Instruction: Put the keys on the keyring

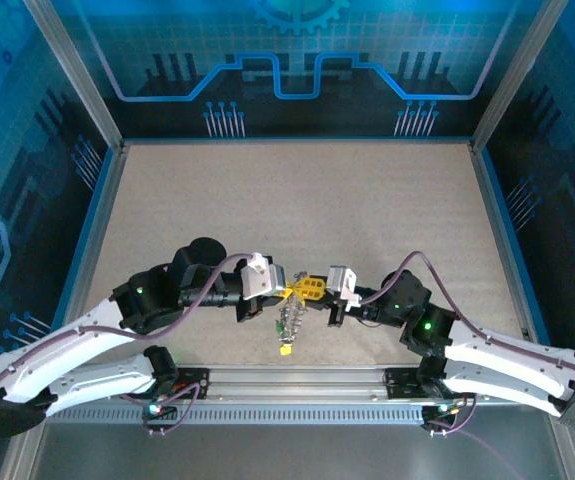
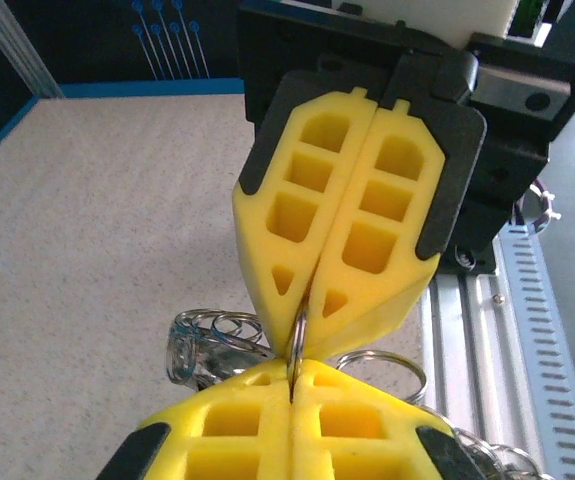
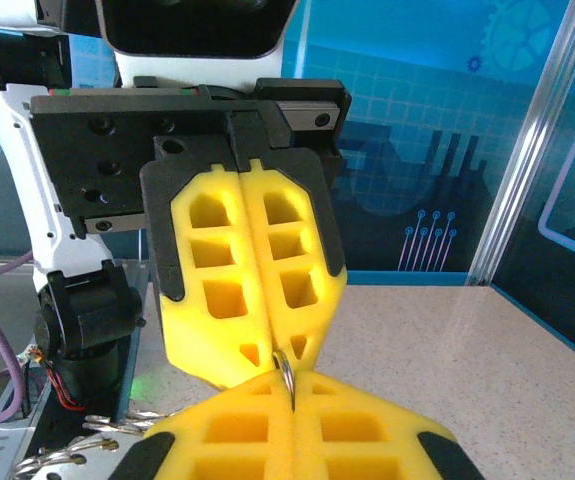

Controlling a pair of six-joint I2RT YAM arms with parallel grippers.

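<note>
Both arms, nearest the overhead camera, rise from the rail at the near edge of the speckled beige bench [image 1: 297,190] and bend inward, so that their wrists face each other just ahead of the rail's middle. The left arm [image 1: 87,345] comes in from the left and the right arm [image 1: 487,355] from the right, each white-shelled with black joints.

The left tool [image 1: 297,291] and the right tool [image 1: 315,290] meet tip to tip, their yellow pads forming one small yellow patch from above. In the left wrist view the left tool [image 2: 292,375] has its two pads pressed together at the bottom of the frame. The right tool [image 2: 310,322] points down at it from above, its pads likewise together. The right wrist view mirrors this, with the right tool [image 3: 292,392] below and the left tool [image 3: 277,355] above.

Between the tips sits the keyring [image 2: 297,340], seen edge-on as a thin grey metal band that runs into the seam of each pair of pads, so both tools are clamped on it. From the right wrist its loop [image 3: 284,375] shows at the point where the four pads meet.

Several silvery wire loops [image 2: 212,345] lie just beside the tips.

From above, the keys [image 1: 286,322] trail as a small bunch from under the tools toward the rail, ending in a yellow head [image 1: 285,349]. The bunch hangs clear of the bench.
</note>
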